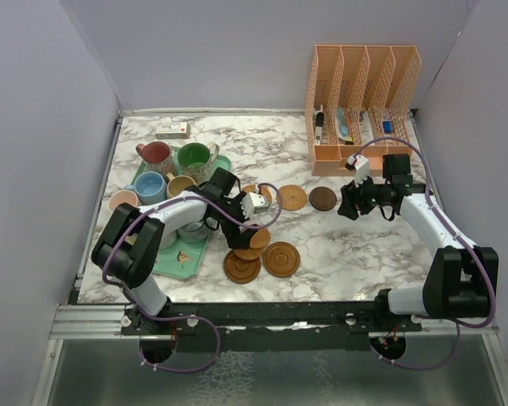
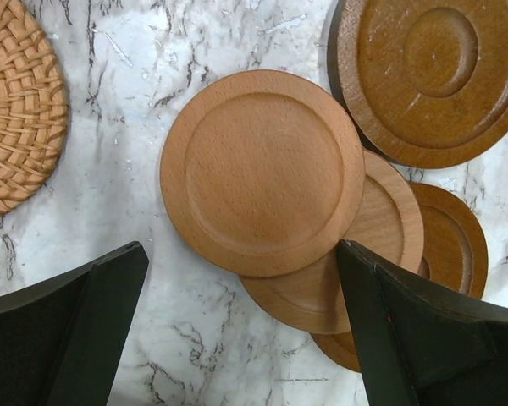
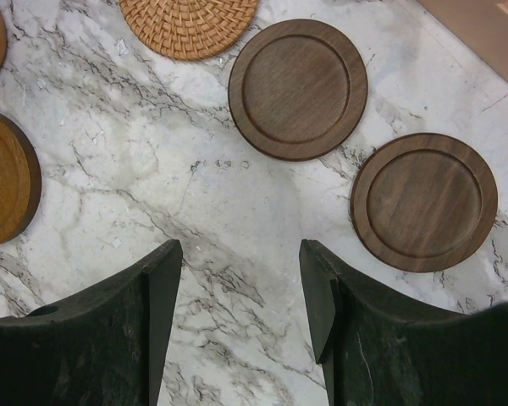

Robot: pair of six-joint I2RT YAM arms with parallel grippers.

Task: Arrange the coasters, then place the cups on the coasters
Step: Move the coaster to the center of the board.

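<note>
My left gripper (image 2: 241, 254) (image 1: 237, 233) hangs open over a heap of overlapping coasters. A light wooden coaster (image 2: 262, 172) lies on top, partly over a second one (image 2: 385, 241), which overlaps a third (image 2: 453, 241). A ringed amber coaster (image 2: 436, 72) and a woven coaster (image 2: 17, 110) lie beside the heap. My right gripper (image 3: 241, 247) (image 1: 349, 203) is open over bare marble, near two dark coasters (image 3: 298, 89) (image 3: 423, 200). Red (image 1: 155, 153), green (image 1: 193, 156), blue (image 1: 150, 184) and tan (image 1: 180, 184) cups stand on the mint tray (image 1: 182, 262).
A pink cup (image 1: 123, 200) stands on the left edge of the tray. A peach file organizer (image 1: 360, 101) fills the back right corner, and a small box (image 1: 172, 129) lies at the back left. White walls enclose the marble table on three sides.
</note>
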